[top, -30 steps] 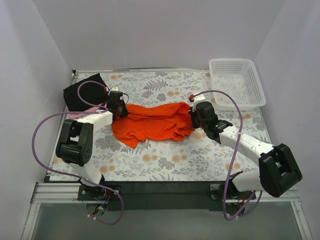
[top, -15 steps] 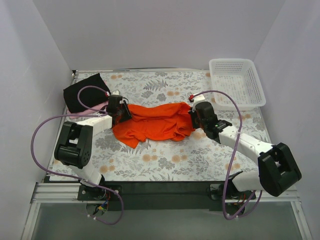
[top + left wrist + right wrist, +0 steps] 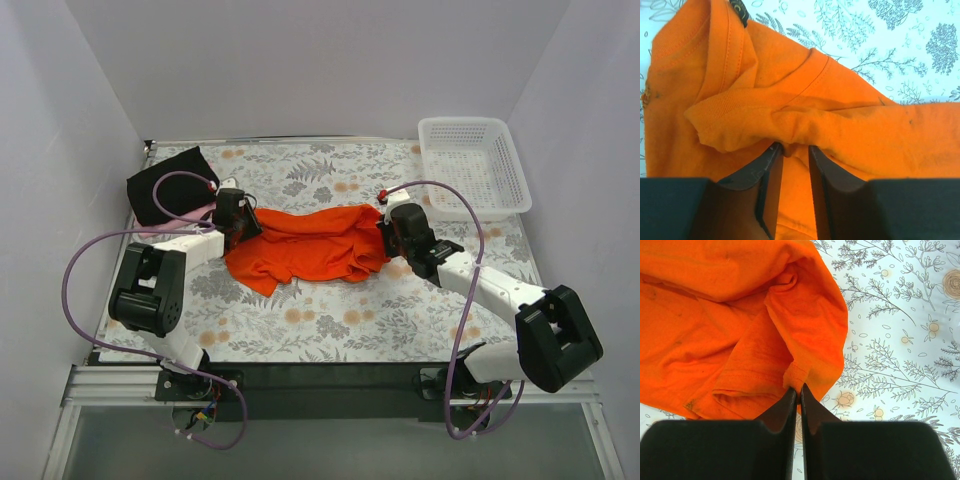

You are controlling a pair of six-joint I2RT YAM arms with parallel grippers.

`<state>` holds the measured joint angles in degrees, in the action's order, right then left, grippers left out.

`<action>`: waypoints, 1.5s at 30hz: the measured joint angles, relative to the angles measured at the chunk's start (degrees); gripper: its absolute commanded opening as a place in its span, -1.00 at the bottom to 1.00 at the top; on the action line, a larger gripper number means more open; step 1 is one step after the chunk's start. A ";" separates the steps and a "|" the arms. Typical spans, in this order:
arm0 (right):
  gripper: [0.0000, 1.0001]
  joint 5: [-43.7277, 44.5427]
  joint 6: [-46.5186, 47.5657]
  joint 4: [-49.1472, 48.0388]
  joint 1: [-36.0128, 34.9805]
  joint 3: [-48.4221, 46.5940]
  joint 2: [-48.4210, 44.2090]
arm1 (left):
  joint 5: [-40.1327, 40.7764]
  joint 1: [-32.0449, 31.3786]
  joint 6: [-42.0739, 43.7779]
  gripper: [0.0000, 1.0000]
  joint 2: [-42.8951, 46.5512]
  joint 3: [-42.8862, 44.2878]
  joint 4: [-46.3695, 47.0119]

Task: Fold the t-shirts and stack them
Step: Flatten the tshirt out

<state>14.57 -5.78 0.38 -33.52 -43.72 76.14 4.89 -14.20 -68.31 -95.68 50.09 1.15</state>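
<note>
The orange t-shirt (image 3: 310, 245) lay crumpled and loosely spread on the floral table (image 3: 330, 320), with one gripper at each end of it. The right gripper (image 3: 797, 388) was pressed together on a small fold of the hem at the shirt's edge. The rest of the cloth stretched ahead of its fingers and to their left. The left gripper (image 3: 795, 150) stood at the other end. Its fingers (image 3: 769, 185) were a little spread, orange cloth showed in the gap, and a thick fold lay just ahead of the tips. On the outer side of the left gripper, well apart from the orange shirt, lay the black t-shirt (image 3: 165, 185), with a strip of pale pink cloth (image 3: 152, 229) just beside it. The white basket (image 3: 475, 165) stood beyond the right gripper, apart from the shirt.
</note>
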 measured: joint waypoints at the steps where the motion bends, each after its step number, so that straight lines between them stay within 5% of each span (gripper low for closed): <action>1: -0.97 0.00 0.00 0.02 0.00 0.00 0.00 | 0.11 0.00 -0.09 -0.69 -0.02 0.00 0.42; 4: -0.97 0.02 0.00 0.00 0.00 0.00 0.00 | 0.33 0.00 -0.37 -1.00 -0.13 0.00 1.38; 15: -0.97 0.50 0.20 0.59 0.00 0.00 -0.68 | 0.44 0.00 0.02 -1.00 0.63 -1.07 2.23; 21: -0.97 3.34 1.81 4.57 0.39 -1.88 -2.67 | -0.26 0.00 0.17 -1.00 12.63 -2.01 -1.51; 29: -0.97 6.73 6.14 8.35 4.00 -12.83 -9.07 | 0.17 -0.02 -0.13 -1.00 30.99 2.23 -4.46; 45: -0.97 11.67 14.25 17.81 6.54 -35.63 -19.82 | 2.84 -0.02 1.05 -1.00 42.51 22.67 -17.57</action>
<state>26.24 8.47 18.20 -26.98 -79.35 56.31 7.73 -14.22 -67.26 -53.17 72.75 -16.43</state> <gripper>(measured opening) 0.018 0.015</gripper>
